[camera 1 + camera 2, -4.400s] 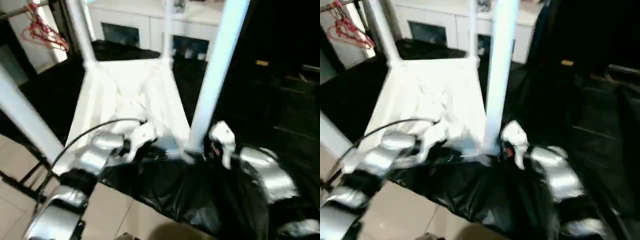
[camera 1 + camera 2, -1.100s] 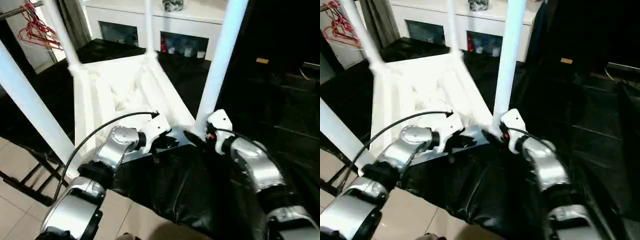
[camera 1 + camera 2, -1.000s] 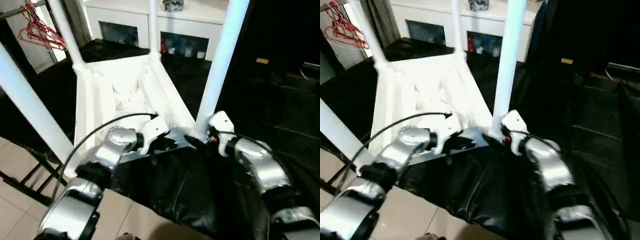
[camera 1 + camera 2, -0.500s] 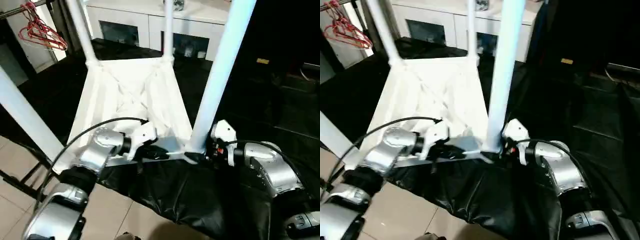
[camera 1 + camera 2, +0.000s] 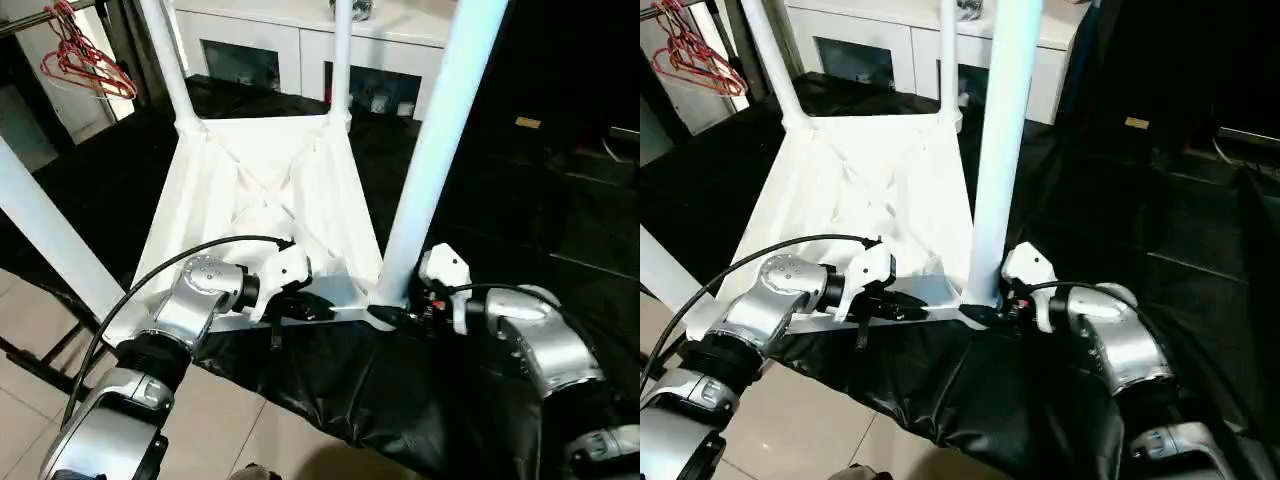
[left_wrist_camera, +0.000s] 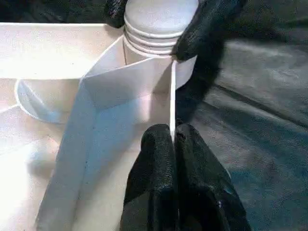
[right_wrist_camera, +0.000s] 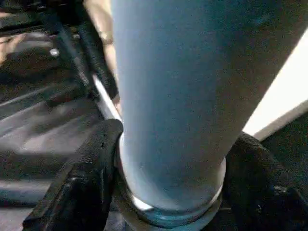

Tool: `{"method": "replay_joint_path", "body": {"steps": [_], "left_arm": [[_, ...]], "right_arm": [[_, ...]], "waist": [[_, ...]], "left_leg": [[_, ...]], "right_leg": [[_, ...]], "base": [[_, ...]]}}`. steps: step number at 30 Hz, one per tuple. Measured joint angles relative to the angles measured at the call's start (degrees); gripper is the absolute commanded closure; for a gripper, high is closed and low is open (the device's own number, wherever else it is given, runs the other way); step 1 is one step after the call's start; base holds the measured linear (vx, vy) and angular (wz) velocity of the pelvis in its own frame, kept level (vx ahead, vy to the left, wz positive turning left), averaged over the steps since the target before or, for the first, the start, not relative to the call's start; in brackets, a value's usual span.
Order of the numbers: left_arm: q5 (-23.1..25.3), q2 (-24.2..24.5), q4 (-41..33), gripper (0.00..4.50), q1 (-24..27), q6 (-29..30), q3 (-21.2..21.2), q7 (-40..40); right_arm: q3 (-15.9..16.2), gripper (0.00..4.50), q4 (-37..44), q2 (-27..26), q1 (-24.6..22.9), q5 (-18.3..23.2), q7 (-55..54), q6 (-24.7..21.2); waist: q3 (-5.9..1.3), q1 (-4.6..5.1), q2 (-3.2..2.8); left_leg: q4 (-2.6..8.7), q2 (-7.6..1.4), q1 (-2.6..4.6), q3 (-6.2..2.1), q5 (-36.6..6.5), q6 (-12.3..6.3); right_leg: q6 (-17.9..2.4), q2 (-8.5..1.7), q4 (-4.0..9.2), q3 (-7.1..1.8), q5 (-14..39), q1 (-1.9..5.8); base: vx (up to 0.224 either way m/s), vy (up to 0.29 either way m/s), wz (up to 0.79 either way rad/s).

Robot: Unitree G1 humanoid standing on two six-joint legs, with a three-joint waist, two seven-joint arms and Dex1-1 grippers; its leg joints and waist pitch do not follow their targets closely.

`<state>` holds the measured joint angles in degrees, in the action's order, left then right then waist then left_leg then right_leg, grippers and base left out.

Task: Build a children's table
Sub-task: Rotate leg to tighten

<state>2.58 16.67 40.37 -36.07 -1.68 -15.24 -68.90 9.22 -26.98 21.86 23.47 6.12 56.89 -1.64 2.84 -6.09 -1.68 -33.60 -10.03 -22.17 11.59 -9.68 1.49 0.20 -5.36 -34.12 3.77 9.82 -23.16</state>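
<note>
The white table top [image 5: 270,200] lies upside down on black cloth, ribbed underside up. Legs stand in its corner sockets: far left [image 5: 165,60], far right [image 5: 342,55], near left [image 5: 50,240] and near right [image 5: 430,160]. My left gripper [image 5: 300,305] is shut on the near rim of the top; in the left wrist view its fingers [image 6: 159,163] pinch the thin wall beside the socket. My right gripper [image 5: 395,315] is shut around the base of the near right leg [image 7: 173,96], one finger [image 7: 91,168] on each side.
A white cabinet with glass doors [image 5: 300,60] stands behind the table. Red hangers [image 5: 85,65] hang at the far left. The black cloth [image 5: 400,400] drapes over the near edge down to a tiled floor [image 5: 40,420]. Dark furniture stands at the right.
The table top has turned on the cloth, its far end swinging to the right, so it now lies squarer to me. Both grippers have kept their hold.
</note>
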Motion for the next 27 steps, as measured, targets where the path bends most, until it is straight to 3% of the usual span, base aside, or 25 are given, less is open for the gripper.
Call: {"method": "replay_joint_path", "body": {"steps": [5,11,13,14,17,21,27], "left_arm": [[1.59,-4.24,4.57,4.5,-3.03,1.8,0.88,8.76],[3.55,-11.07,9.41,4.5,-6.68,5.29,1.76,21.84],[3.58,-11.39,9.46,4.5,-6.7,5.32,1.77,22.75],[3.64,-11.59,9.75,4.5,-6.87,5.28,1.87,23.06],[3.77,-11.74,10.16,4.5,-7.15,5.08,2.0,23.1],[3.8,-11.52,10.39,4.5,-7.14,4.22,1.99,22.72],[3.45,-9.88,8.82,4.5,-6.12,3.12,1.96,19.36]], "right_arm": [[-3.36,1.81,-2.91,-5.81,0.32,-1.8,-13.92,-0.4],[-7.45,1.81,-7.75,-12.62,4.61,-3.81,-33.22,-4.11],[-7.51,1.81,-8.16,-12.91,5.04,-3.98,-34.15,-4.18],[-7.52,1.25,-8.73,-12.93,5.41,-4.26,-34.15,-3.77],[-7.61,1.11,-9.27,-13.14,5.62,-4.41,-33.84,-2.76],[-7.76,0.61,-9.28,-13.15,5.62,-4.37,-32.72,-2.6],[-6.9,0.48,-9.71,-11.01,5.63,-4.11,-26.54,-0.43]], "waist": [[0.0,0.63,0.04],[-0.09,1.07,-0.09],[-0.16,1.0,-0.23],[-0.19,0.94,-0.28],[-0.21,0.93,-0.34],[-0.19,0.96,-0.36],[-0.08,1.01,-0.54]], "left_leg": [[-0.06,0.04,0.08,0.0,0.0,0.0],[-0.09,0.07,0.14,-0.01,0.0,0.01],[-0.06,0.07,0.14,-0.02,0.0,0.0],[-0.03,0.07,0.13,-0.02,0.0,0.0],[-0.01,0.07,0.1,-0.02,0.0,0.0],[-0.02,0.07,0.1,-0.02,0.0,0.0],[0.06,0.06,0.06,-0.02,0.0,0.0]], "right_leg": [[-0.01,0.0,0.03,-0.06,-0.01,0.07],[-0.06,-0.01,0.07,-0.09,-0.04,0.14],[-0.09,-0.01,0.06,-0.08,-0.06,0.15],[-0.09,0.0,0.06,-0.07,-0.06,0.14],[-0.08,-0.01,0.07,-0.05,-0.06,0.13],[-0.08,-0.01,0.07,-0.05,-0.06,0.13],[-0.08,0.0,0.09,-0.04,-0.05,0.07]], "base": [[0.0,0.0,0.0],[0.0,0.0,0.0],[0.0,0.0,0.0],[0.0,0.0,0.0],[0.0,0.0,0.0],[0.0,0.0,0.0],[0.0,0.0,0.0]]}}
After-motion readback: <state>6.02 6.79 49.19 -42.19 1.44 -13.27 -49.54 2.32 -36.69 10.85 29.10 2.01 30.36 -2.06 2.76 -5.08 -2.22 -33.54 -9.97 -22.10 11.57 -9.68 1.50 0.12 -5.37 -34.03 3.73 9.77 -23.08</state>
